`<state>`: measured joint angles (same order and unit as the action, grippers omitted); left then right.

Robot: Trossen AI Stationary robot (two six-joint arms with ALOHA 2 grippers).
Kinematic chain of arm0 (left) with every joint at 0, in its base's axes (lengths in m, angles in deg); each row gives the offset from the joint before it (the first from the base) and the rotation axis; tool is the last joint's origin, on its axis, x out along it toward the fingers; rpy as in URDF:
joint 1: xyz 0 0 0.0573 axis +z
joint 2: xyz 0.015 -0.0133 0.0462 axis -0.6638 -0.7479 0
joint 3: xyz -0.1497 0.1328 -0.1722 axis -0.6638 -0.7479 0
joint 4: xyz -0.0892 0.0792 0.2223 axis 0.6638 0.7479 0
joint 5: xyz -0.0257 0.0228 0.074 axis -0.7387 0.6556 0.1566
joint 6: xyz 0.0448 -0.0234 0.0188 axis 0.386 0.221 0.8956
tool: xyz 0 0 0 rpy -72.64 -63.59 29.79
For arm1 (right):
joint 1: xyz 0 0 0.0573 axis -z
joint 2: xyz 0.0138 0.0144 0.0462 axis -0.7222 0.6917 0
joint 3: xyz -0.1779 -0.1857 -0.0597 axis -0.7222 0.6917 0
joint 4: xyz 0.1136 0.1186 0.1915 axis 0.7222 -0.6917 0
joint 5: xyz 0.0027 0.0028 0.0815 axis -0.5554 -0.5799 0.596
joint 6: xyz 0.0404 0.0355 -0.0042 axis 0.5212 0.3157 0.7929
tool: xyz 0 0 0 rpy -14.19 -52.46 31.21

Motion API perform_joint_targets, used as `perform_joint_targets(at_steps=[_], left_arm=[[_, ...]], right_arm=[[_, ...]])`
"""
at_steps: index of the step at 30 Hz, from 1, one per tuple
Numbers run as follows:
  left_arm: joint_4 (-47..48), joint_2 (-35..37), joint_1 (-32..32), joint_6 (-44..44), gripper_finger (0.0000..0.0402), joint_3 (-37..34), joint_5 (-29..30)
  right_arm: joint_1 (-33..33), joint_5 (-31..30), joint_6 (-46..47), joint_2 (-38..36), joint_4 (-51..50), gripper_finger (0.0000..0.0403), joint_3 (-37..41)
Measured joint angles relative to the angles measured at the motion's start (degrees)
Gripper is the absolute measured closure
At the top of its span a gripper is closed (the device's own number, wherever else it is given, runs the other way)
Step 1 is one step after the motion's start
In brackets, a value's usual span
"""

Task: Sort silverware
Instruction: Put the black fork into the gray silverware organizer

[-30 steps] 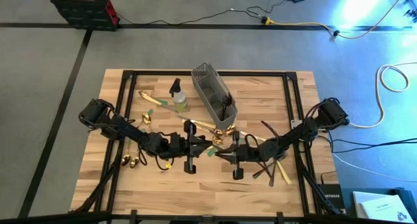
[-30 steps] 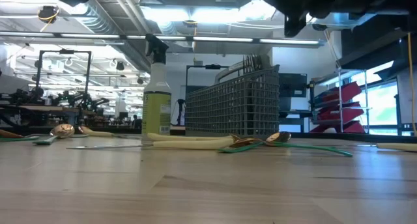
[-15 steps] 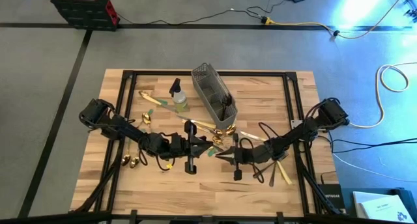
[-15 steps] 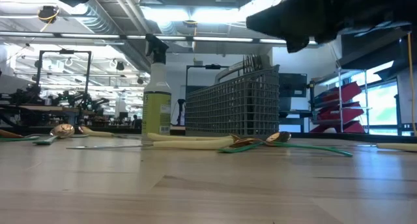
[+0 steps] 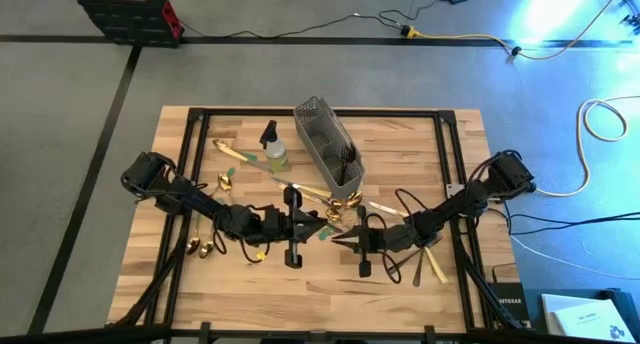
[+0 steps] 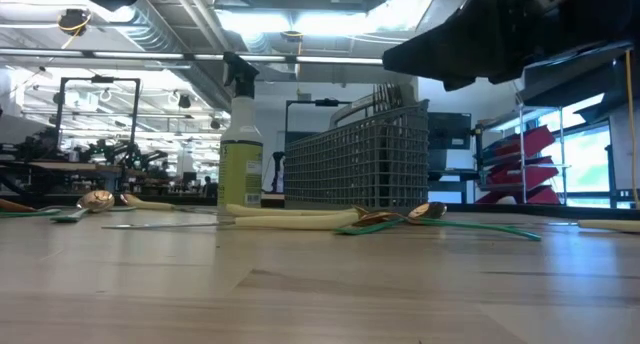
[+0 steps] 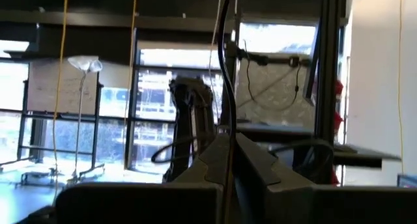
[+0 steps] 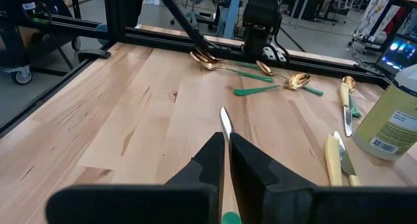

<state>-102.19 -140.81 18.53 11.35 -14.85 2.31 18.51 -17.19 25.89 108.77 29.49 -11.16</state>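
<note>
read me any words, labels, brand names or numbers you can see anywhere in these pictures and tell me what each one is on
None can be read.
Spray bottle: a white label with a barcode and fine print, too small and blurred to read.
Black box at the table's corner in the high view: pale lettering, too small to read.
White sheet beside it: printed lines, too small to read.
Silverware and wire caddy: no markings visible.

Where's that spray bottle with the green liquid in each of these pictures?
High view: spray bottle left of the mesh caddy.
Low view: left of centre, beside the caddy.
Left wrist view: not in it.
Right wrist view: at the right edge.
Shared landmark: the caddy.
</note>
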Motion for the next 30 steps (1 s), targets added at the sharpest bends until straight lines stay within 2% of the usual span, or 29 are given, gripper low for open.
perform_joint_targets(at_steps=[7, 15, 21, 25, 28, 30], left_arm=[[3.67, 0.39, 2.28, -2.10, 0.0401, -0.02, 0.05], [26.12, 6.42, 9.22, -3.83, 0.0401, 1.82, -7.29], [35.31, 7.04, 17.56, -7.51, 0.0401, 4.43, -19.83], [36.45, 7.04, 22.92, -8.70, 0.0401, 4.44, -26.61], [35.81, 7.04, 27.33, -12.73, 0.0401, 4.48, -35.34], [36.16, 7.04, 30.23, -14.90, 0.0401, 4.48, -38.75]], right_arm=[[0.00, 0.00, 0.01, 0.00, -0.30, 0.0396, -0.02], [0.00, 0.00, 0.00, -0.04, -1.16, 0.0396, -0.04], [0.00, 0.00, 0.02, -0.04, -1.27, 0.0396, -0.04], [0.00, 0.00, 0.02, -0.04, -1.52, 0.0396, -0.04], [0.00, 0.00, 0.01, -0.04, -1.63, 0.0396, -0.04], [0.00, 0.00, 0.02, -0.04, -1.53, 0.0396, -0.04]])
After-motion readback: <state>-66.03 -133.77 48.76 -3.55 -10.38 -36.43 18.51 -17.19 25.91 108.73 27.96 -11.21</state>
